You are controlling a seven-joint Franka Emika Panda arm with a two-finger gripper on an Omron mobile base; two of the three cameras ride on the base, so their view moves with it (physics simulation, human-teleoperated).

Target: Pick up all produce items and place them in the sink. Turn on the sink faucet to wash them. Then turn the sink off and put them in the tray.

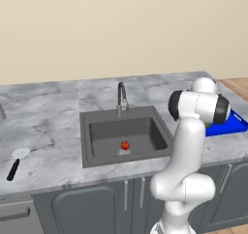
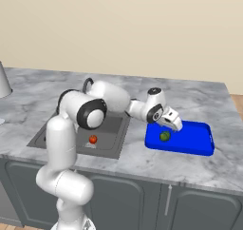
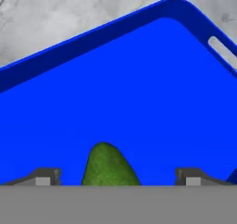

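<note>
I see a utensil (image 1: 15,163) lying on the table (image 1: 43,107) left of the sink (image 1: 97,153), well clear; the faucet (image 1: 121,96) stands behind the basin. The tomato (image 1: 125,145) sits in the sink by the drain. My tool (image 2: 173,124) hangs over the tray (image 2: 199,146), fingers (image 3: 46,177) spread wide apart, gripping nothing. The green item (image 2: 164,136) lies in the tray between them.

Grey marble counter (image 1: 43,107) above dark grey cabinet doors (image 1: 87,209) with slim handles; black-handled utensil with a white round head (image 1: 16,161) lying on the counter's left near part; beige wall (image 1: 121,30) behind; wooden floor (image 1: 237,85) at far right
</note>
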